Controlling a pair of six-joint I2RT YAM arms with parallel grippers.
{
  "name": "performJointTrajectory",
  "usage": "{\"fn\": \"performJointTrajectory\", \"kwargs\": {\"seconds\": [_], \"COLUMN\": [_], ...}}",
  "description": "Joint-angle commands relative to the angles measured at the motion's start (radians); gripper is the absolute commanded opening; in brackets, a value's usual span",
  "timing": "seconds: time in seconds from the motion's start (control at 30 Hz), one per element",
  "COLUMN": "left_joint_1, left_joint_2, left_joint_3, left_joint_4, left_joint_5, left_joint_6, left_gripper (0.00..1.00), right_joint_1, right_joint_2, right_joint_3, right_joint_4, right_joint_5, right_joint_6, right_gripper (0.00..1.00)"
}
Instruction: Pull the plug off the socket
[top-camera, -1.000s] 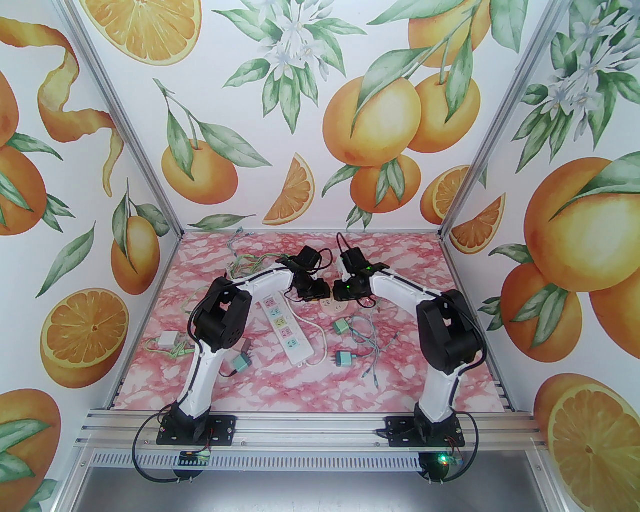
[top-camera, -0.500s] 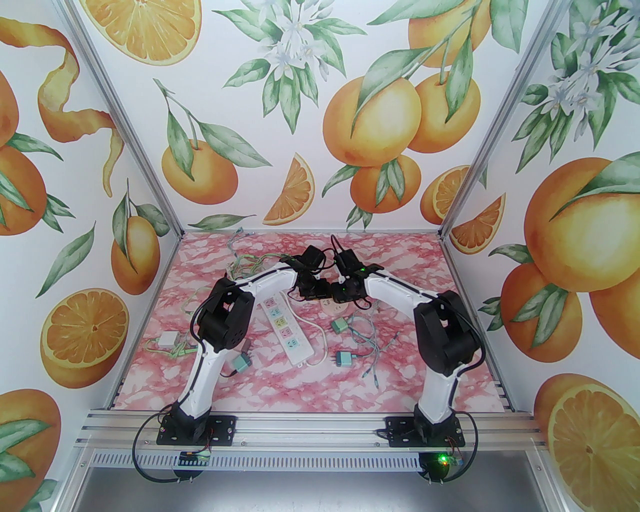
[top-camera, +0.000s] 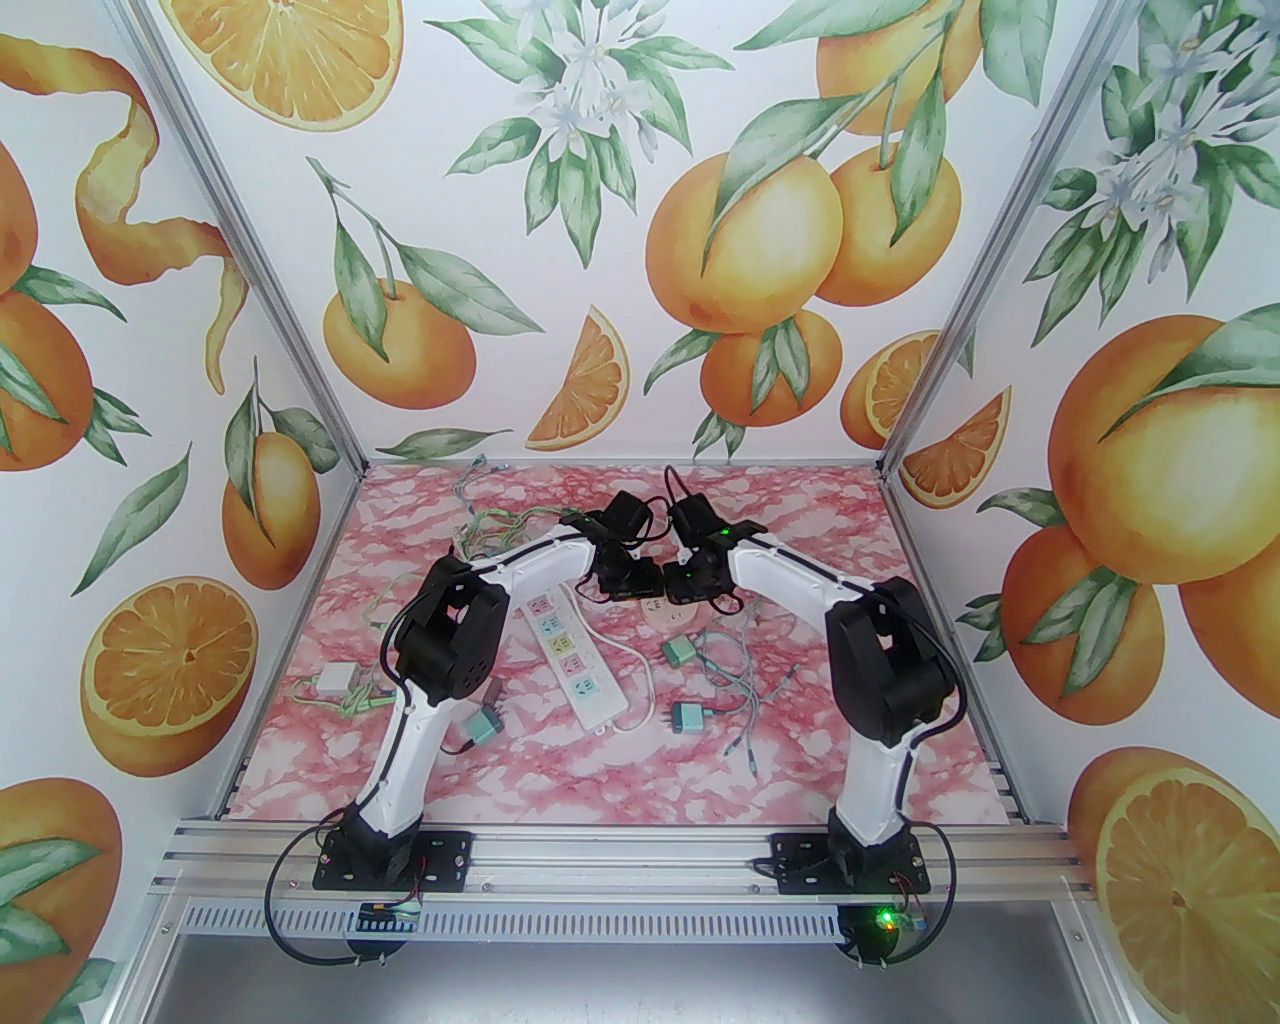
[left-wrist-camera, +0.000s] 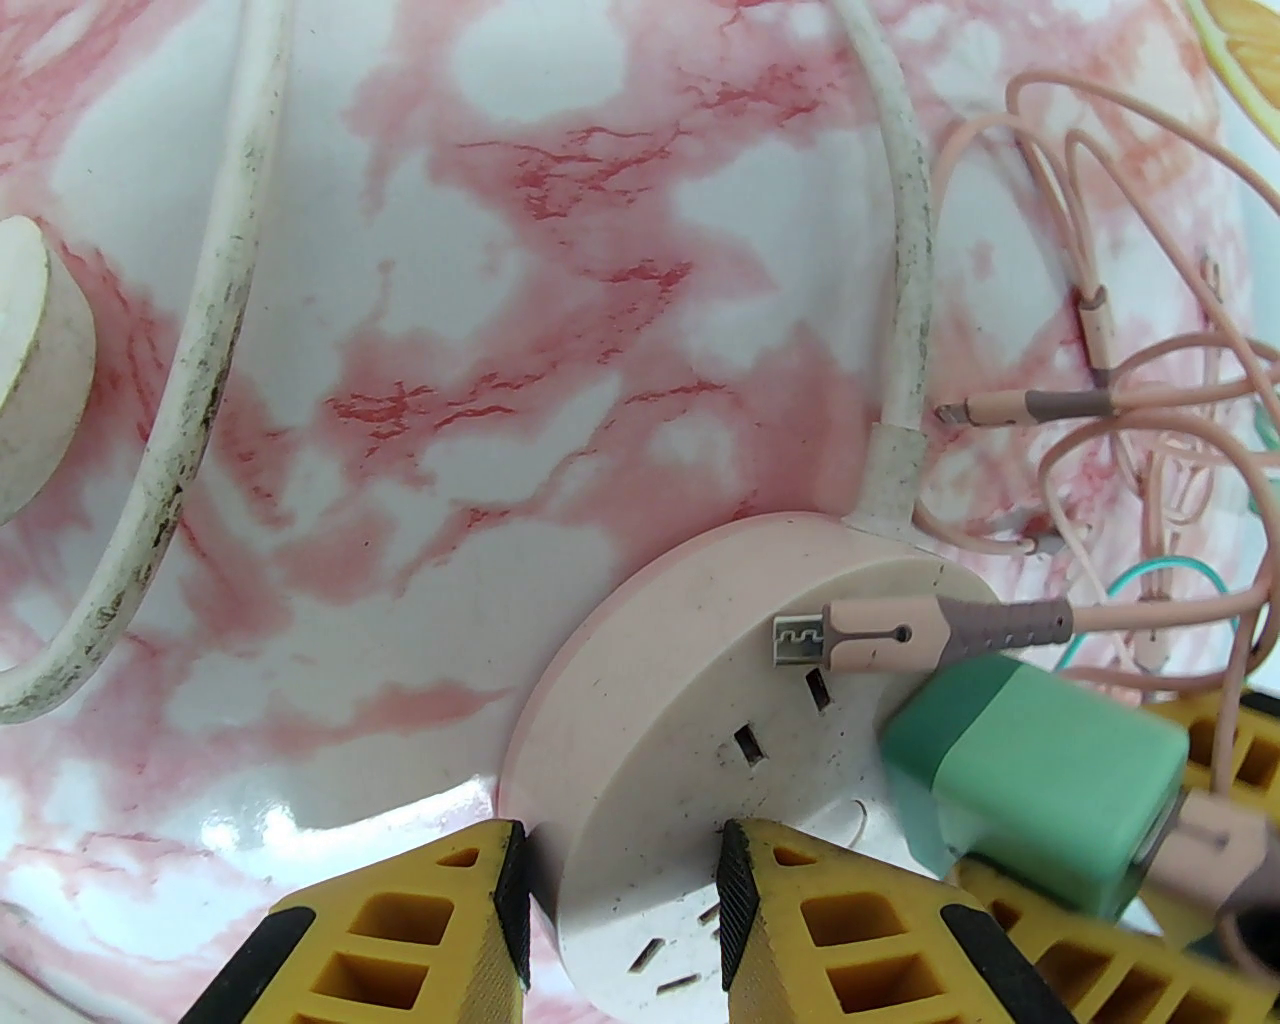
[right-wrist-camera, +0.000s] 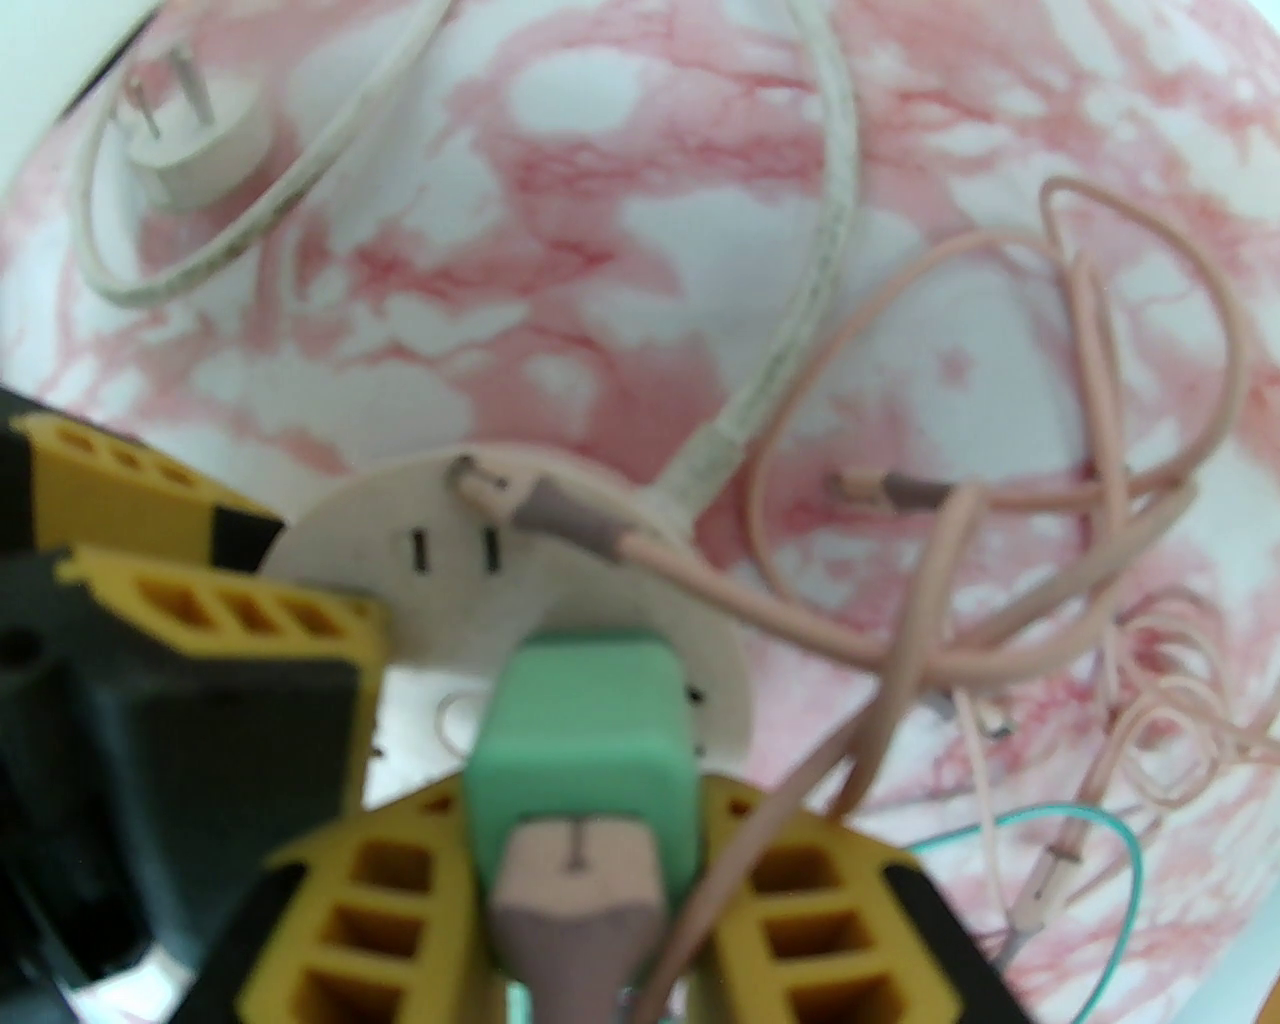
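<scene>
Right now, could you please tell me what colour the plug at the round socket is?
The plug is mint green, clearest in the right wrist view.

Round socket (top-camera: 668, 614) sits just past table (top-camera: 800, 770) centre. Power strip (top-camera: 570, 660) at its 8 o'clock. Adapter (top-camera: 681, 652) at its 6, second adapter (top-camera: 690, 715) further out at 6, cable tangle (top-camera: 745, 680) at 4. Third adapter (top-camera: 484, 726) at strip's 8, small box (top-camera: 330, 680) at strip's 9. Left wrist view: plug (left-wrist-camera: 1040, 770) on socket face, 3 o'clock side; left gripper (left-wrist-camera: 620, 880) straddles socket rim at 7 to 8. Right gripper (right-wrist-camera: 585, 850) has a finger either side of plug.
</scene>
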Motion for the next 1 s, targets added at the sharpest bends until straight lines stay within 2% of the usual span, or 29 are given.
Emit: {"fn": "performJointTrajectory", "kwargs": {"seconds": [0.0, 0.07, 0.17, 0.4, 0.6, 0.8, 0.97], "left_joint_1": [-0.056, -0.055, -0.056, -0.056, -0.056, -0.055, -0.056], "left_joint_2": [0.159, 0.159, 0.157, 0.165, 0.171, 0.175, 0.165], "left_joint_3": [-0.099, -0.100, -0.101, -0.092, -0.088, -0.087, -0.097], "left_joint_4": [-0.180, -0.174, -0.174, -0.176, -0.179, -0.182, -0.182], "left_joint_5": [-0.046, -0.046, -0.045, -0.043, -0.041, -0.041, -0.059], "left_joint_6": [0.016, 0.014, 0.013, 0.019, 0.035, 0.057, 0.042], "left_gripper": [0.35, 0.35, 0.35, 0.35, 0.35, 0.35, 0.35], "right_joint_1": [-0.049, -0.069, -0.066, 0.082, 0.144, 0.125, 0.018], "right_joint_2": [-0.025, -0.025, -0.027, 0.033, 0.066, 0.025, -0.013], "right_joint_3": [0.050, 0.048, 0.053, 0.159, 0.166, 0.128, 0.076], "right_joint_4": [0.035, 0.049, 0.053, -0.099, -0.121, -0.078, -0.008], "right_joint_5": [-0.179, -0.227, -0.224, 0.041, 0.109, 0.080, -0.114], "right_joint_6": [0.058, 0.086, 0.099, -0.032, -0.033, -0.006, 0.048], "right_gripper": [0.18, 0.18, 0.18, 0.19, 0.19, 0.19, 0.19]}}
